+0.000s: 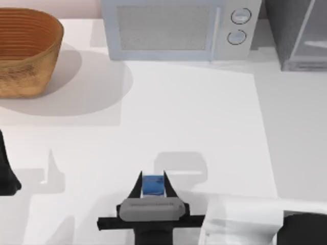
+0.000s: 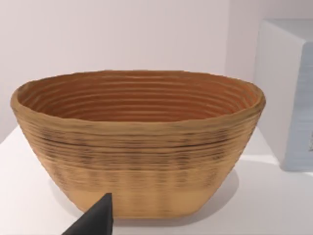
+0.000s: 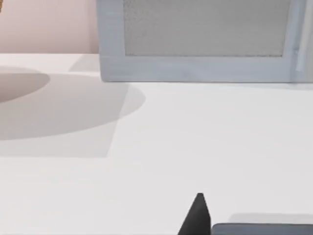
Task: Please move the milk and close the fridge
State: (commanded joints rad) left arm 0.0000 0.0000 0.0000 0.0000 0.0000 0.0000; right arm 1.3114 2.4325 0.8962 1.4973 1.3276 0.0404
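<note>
Right gripper (image 1: 152, 185) fingers clasp the milk (image 1: 152, 185) near the table's (image 1: 204, 132) front edge.

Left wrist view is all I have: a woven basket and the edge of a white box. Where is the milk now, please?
Observer: The milk is near the front edge of the table, between the fingers of the right gripper.
Operator: And the fridge?
Observer: The fridge stands at the far right corner, right of the microwave.
Operator: Where is my left arm on the table?
Observer: The left gripper is parked at the table's left edge, nearer the front than the basket.
</note>
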